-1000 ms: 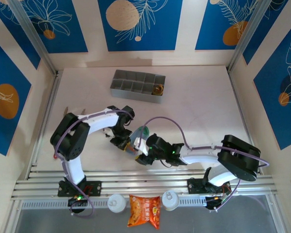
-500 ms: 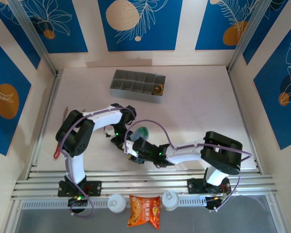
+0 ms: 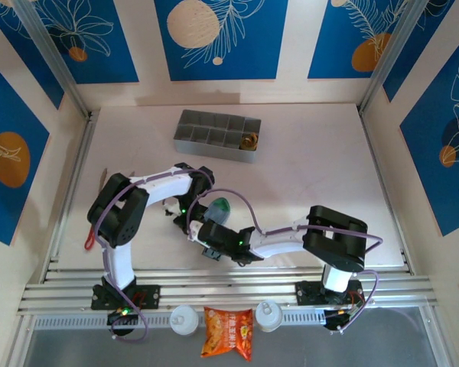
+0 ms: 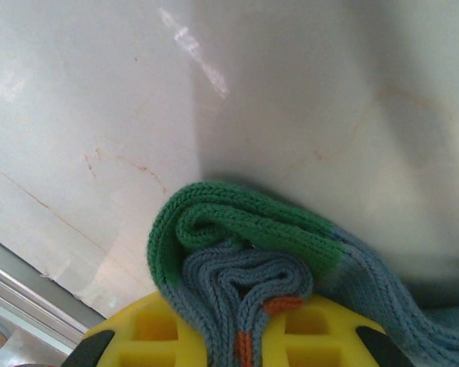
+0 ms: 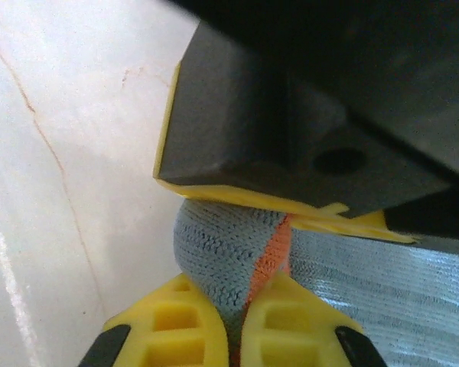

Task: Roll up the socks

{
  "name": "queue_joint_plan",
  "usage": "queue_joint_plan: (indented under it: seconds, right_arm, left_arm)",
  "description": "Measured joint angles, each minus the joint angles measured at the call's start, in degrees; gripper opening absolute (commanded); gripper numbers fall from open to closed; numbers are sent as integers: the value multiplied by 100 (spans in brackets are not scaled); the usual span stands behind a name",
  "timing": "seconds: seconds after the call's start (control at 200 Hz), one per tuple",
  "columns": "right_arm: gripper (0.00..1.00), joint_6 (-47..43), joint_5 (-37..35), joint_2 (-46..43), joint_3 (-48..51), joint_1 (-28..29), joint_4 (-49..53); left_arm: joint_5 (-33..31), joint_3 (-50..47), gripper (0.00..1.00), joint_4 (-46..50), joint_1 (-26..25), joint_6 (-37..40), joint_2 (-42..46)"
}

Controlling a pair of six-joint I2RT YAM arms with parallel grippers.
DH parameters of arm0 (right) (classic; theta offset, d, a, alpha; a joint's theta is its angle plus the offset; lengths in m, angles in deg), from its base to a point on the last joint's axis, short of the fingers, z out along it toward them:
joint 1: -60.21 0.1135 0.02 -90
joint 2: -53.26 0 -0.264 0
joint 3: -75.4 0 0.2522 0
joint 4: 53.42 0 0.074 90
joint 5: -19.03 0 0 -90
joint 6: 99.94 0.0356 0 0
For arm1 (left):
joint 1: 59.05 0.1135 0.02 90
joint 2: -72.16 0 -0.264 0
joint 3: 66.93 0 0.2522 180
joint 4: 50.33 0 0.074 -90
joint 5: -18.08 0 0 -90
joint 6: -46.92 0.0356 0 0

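Note:
A grey-blue sock (image 4: 245,229) with a green toe and orange cuff is only partly folded, the rest lying out flat on the white table. My left gripper (image 4: 245,325) is shut on it, its yellow fingers (image 4: 153,336) pinching the folded layers. My right gripper (image 5: 241,310) is shut on the same sock (image 5: 214,245), at the orange band. The left gripper's dark body (image 5: 245,130) is just beyond it. In the top view the two grippers meet at the sock (image 3: 219,206), left gripper (image 3: 185,219) and right gripper (image 3: 206,237) close together near the table's front.
A grey compartment tray (image 3: 216,135) stands at the back middle, with a small brown-orange bundle (image 3: 249,141) in its near right compartment. An orange snack packet (image 3: 228,332) lies off the table at the front, between two white caps. Aluminium rails (image 3: 214,290) run along the near edge.
My right arm has swung left, up to the left gripper, and its jaws have shut on the sock. The left gripper has stayed shut on the sock, almost still.

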Motion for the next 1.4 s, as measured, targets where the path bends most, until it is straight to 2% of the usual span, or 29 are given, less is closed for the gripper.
queue_joint_plan:
  seconds: [0.03, 0.08, 0.14, 0.205, 0.325, 0.5, 0.68, 0.84, 1.16, 1.401]
  right_arm:
    - [0, 83, -7, 4, -13, 2, 33]
    - [0, 245, -11, 20, -31, 4, 66]
    - [0, 494, 13, 28, -24, 2, 66]
    - [0, 802, 59, 33, 59, -7, -79]
    - [0, 1340, 245, 57, 337, -90, -597]
    - [0, 2055, 640, 133, 726, -232, -1591]
    - [0, 2627, 1106, 306, 988, -422, -2492]
    - [0, 2986, 1733, 509, 1021, -688, -2970]
    - [0, 3355, 2916, 800, 1019, -1204, -3473]
    - [0, 3589, 3668, 975, 1014, -1561, -3705]
  left_arm:
    - [-4, -33, 3, -39, 0, 0, 35]
    - [-4, -122, 16, -140, 0, -2, 122]
    - [-31, -293, 36, -328, 0, -17, 295]
    - [-74, -579, 62, -623, 0, -42, 540]
    - [-109, -1058, 81, -966, 20, -184, 1021]
    - [-181, -1362, 94, -1480, 219, -146, 1528]
    - [-334, -1460, 97, -1884, 422, -9, 1941]
    - [-507, -1617, 93, -2179, 490, 337, 2317]
    - [-702, -2011, 67, -2151, 496, 1021, 3051]
    - [-721, -2361, 65, -2389, 494, 1318, 3104]
